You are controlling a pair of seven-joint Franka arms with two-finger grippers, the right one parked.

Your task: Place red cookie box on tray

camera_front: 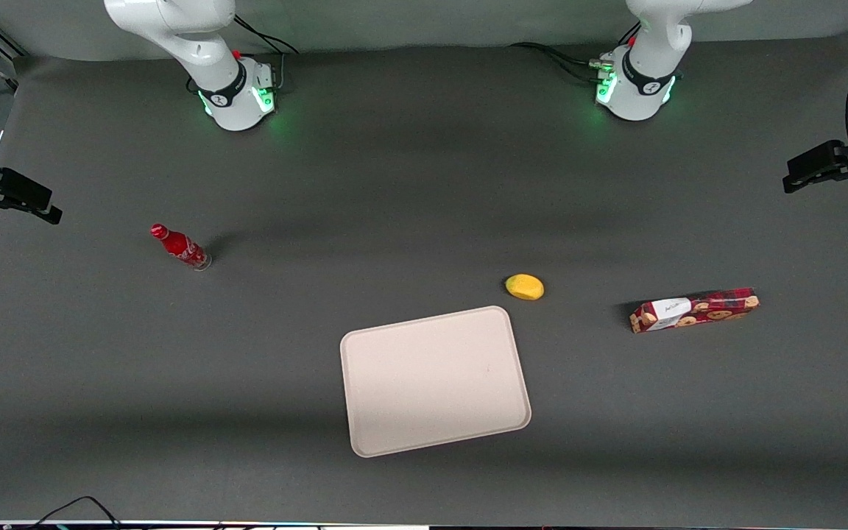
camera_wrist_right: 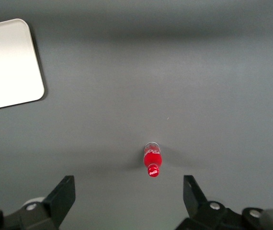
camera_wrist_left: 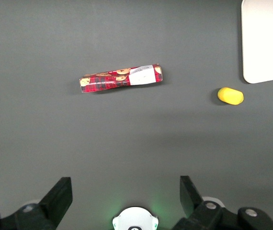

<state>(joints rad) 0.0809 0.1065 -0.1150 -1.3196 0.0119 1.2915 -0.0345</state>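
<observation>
Box (camera_front: 694, 310) lies flat on the bench (camera_front: 394, 184), long side down, toward my working end and well apart from the tray (camera_front: 435, 381). Its white label end points toward the tray, with the lemon-yellow fruit (camera_front: 525, 286) sitting between them, near the tray's corner and a bit farther from the front camera. My end effector (camera_wrist_left: 126, 191) hangs high above the bench with its fingers spread wide and nothing between them, the box (camera_wrist_left: 120, 78) lying ahead of it in the wrist view. I judge this the very start: nothing is grasped yet.

The box being long and narrow, I would want my fingers to close across its short width near the middle, so it does not tip from one end when lifted. That probably means turning my wrist to square up with its slight slant. The tray (camera_wrist_left: 266, 43) is bare, so there is plenty of room to lay the box down flat. The fruit (camera_wrist_left: 230, 96) is the one thing I should steer over or around. A bottle (camera_front: 179, 246) stands off toward the parked arm's end, out of my way.
</observation>
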